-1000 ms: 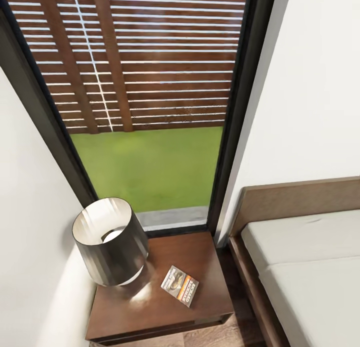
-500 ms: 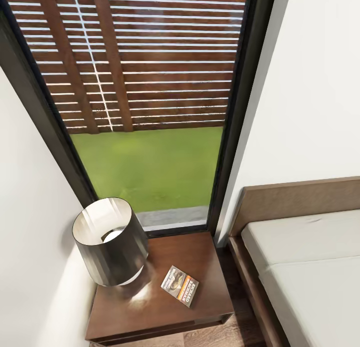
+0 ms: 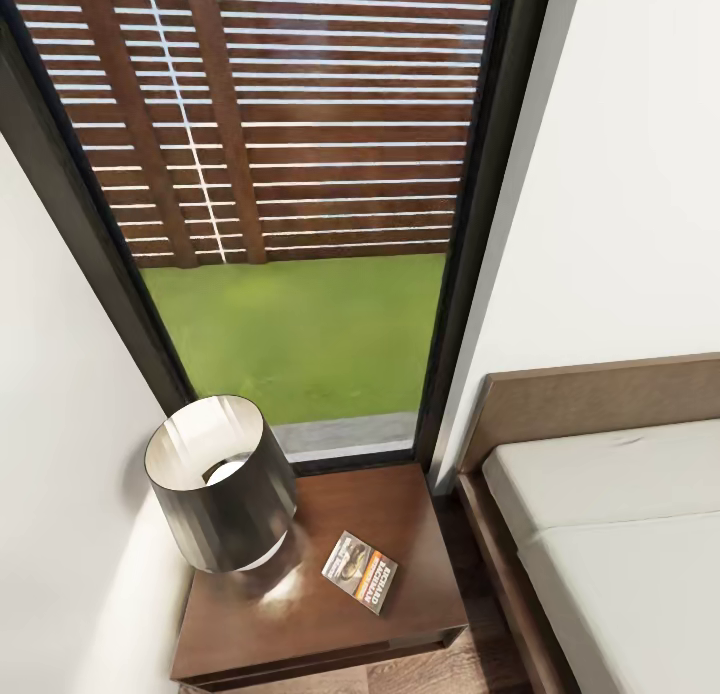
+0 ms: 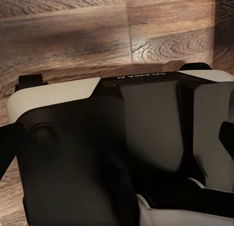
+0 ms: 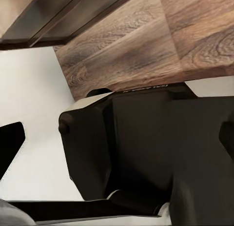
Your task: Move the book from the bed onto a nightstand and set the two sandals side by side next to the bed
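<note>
We see the book (image 3: 360, 571) lying flat on the nightstand (image 3: 400, 519), cover up, orange-red band and white lettering visible but too small for us to read. It sits toward the front right part of the top, just beside the lamp (image 3: 220, 482), not touching it; the lamp's dark shade hides its base and part of the tabletop behind. Nightstand front edge is in view near the frame bottom. To the right, across a narrow strip of dark floor, is the bed (image 3: 610, 534): off-white mattress, brown frame and headboard, all cropped at the right and bottom edges. Behind the nightstand is a tall dark-framed window (image 3: 300, 224) with a wooden slat fence and green grass outside; white walls on both sides. Both wrist views look down over dark and white robot housing at wood-plank floor (image 4: 97, 35); in the right wrist view a dark wooden edge (image 5: 63, 18) crosses one corner, and we can't identify what furniture it is. We can't tell whether either hand's fingers are apart or together, and can't place the book relative to either hand.
</note>
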